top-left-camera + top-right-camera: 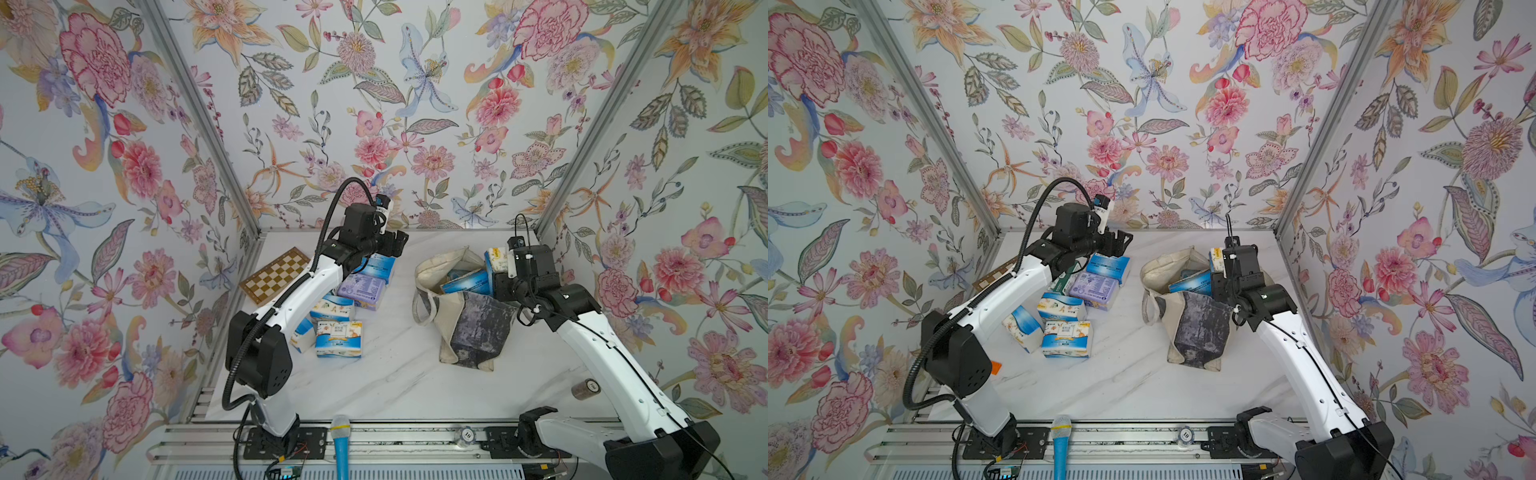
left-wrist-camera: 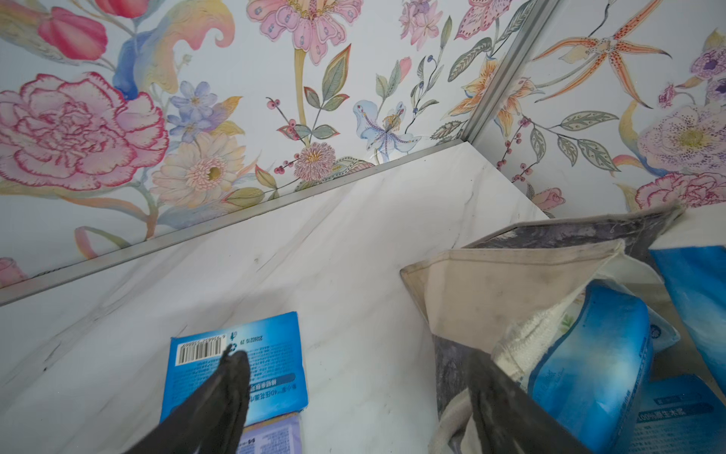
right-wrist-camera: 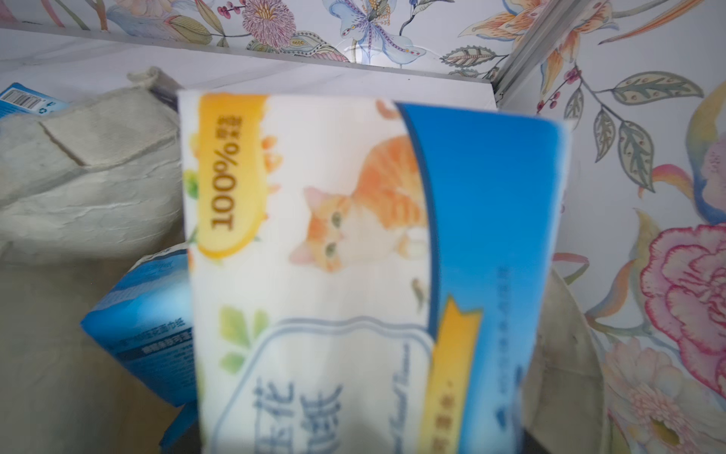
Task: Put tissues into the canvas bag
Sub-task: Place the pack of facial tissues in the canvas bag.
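The canvas bag (image 1: 457, 316) (image 1: 1187, 328) slumps on the right of the marble table, mouth open, with blue tissue packs (image 1: 465, 283) (image 3: 145, 322) inside. My right gripper (image 1: 505, 268) is over the bag's mouth, shut on a cat-printed tissue pack (image 3: 353, 236) (image 1: 496, 254) that hides its fingers in the right wrist view. More tissues lie in a pile at left: a blue pack (image 1: 379, 266) (image 2: 243, 365), a lavender one (image 1: 361, 289) and cartoon-printed ones (image 1: 338, 338). My left gripper (image 1: 397, 245) (image 2: 359, 365) hangs open above the pile's far end, holding nothing, beside the bag (image 2: 491, 283).
A wooden chessboard (image 1: 276, 274) lies at the far left under my left arm. A small grey cylinder (image 1: 585, 388) stands near the right wall. A blue microphone (image 1: 340, 440) and a round chip (image 1: 467, 435) rest on the front rail. Floral walls close in three sides.
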`<state>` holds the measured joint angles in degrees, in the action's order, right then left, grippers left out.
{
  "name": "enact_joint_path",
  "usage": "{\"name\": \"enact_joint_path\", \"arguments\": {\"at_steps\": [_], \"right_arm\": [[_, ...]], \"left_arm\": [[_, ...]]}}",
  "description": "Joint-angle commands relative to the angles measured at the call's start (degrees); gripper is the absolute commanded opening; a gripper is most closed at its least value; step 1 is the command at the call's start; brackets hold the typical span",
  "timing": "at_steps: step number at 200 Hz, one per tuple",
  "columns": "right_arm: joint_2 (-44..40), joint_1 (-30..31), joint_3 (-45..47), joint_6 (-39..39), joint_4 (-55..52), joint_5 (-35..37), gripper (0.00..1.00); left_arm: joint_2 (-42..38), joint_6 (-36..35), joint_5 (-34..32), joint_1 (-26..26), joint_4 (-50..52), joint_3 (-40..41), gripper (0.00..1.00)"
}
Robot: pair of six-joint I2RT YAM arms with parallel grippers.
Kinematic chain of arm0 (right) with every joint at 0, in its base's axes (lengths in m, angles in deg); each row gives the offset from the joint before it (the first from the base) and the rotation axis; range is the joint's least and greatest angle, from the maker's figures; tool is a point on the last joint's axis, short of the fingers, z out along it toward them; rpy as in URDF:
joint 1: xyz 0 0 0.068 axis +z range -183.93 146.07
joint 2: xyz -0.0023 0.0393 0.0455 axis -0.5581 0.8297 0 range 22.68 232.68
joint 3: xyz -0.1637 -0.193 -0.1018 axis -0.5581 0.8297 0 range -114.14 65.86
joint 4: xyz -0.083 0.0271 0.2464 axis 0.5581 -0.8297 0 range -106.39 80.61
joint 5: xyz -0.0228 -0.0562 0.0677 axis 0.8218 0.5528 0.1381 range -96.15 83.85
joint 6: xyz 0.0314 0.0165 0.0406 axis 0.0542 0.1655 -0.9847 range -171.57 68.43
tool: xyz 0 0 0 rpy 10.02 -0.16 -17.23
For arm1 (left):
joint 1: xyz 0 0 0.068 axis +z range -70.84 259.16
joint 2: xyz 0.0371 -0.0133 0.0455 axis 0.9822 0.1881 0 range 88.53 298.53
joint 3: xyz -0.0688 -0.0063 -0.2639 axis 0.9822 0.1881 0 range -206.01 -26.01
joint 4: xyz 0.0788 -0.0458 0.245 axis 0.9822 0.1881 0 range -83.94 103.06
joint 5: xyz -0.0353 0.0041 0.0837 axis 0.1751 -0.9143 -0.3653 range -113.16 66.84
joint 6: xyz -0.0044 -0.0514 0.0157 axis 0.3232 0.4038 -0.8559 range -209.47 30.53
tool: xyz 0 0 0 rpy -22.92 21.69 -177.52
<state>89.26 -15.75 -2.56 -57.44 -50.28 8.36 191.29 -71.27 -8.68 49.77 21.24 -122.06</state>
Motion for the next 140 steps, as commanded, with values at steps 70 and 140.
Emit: {"name": "enact_joint_path", "arguments": {"at_steps": [70, 140], "right_arm": [[1.97, 1.74, -2.04, -1.42, -12.96, -9.82, 0.67], [-1.34, 1.60, -5.11, -1.94, -12.92, -9.23, 0.67]], "left_arm": [[10.18, -11.59, 1.46, -5.71, 8.74, -13.63, 0.88], [12.85, -18.88, 4.10, -8.97, 9.58, -16.15, 0.99]]}}
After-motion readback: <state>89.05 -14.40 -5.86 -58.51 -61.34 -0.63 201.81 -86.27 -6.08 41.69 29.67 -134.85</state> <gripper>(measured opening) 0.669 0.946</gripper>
